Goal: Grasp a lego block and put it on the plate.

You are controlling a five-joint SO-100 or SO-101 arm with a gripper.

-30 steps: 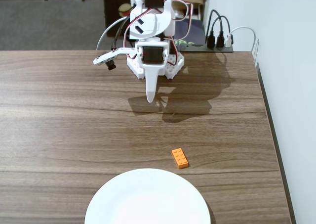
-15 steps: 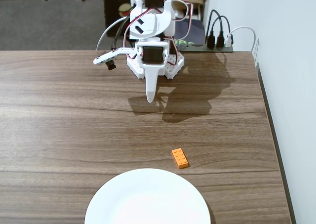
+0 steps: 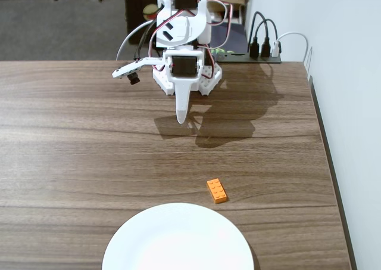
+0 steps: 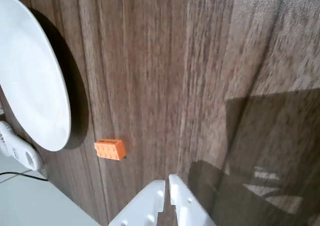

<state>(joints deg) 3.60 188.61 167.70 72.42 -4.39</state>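
Lego block [image 3: 217, 191] untouched beside the plate [image 3: 177, 237].
Gripper [image 4: 167, 185] nearly closed, empty (brick likely light, rigid): pinch its long sides.

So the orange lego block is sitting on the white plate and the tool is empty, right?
Not quite: the orange lego block lies on the wooden table just beside the white plate, as the fixed view shows. The tool is indeed empty.

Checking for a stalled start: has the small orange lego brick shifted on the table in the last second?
No. The small orange lego brick sits at the same spot, just beyond the upper right rim of the large white round plate in the fixed view.
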